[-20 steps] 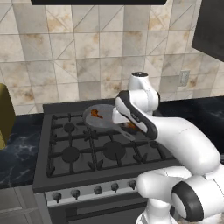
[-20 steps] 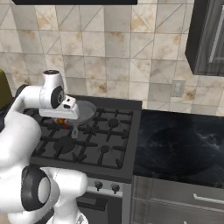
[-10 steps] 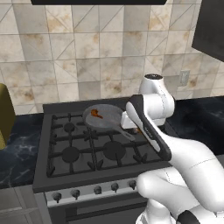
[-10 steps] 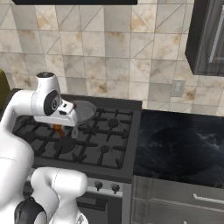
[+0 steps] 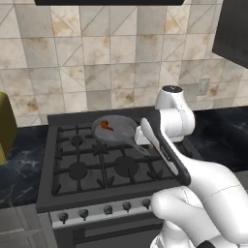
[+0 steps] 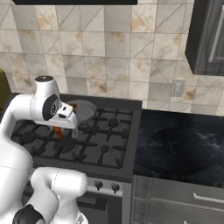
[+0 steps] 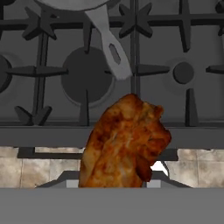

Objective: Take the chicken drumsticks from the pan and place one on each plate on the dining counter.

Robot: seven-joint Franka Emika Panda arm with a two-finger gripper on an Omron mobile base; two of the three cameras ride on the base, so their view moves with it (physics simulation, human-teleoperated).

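Pan (image 5: 116, 129) on stove (image 5: 97, 164) rear burner, one drumstick (image 5: 105, 125) inside.

Orange-brown drumstick (image 7: 124, 142), grey pan (image 5: 118, 128), black stove (image 5: 97, 162).

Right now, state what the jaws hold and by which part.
One orange-brown club-shaped chicken drumstick, lifted above the stove grates; the gripped part cannot be told, since the meat hides the jaws.

Pan (image 5: 116, 128) on rear stove (image 5: 92, 167) grate, handle (image 7: 110, 48) jutting forward across burners; black worktop (image 6: 183, 144) right of stove open.
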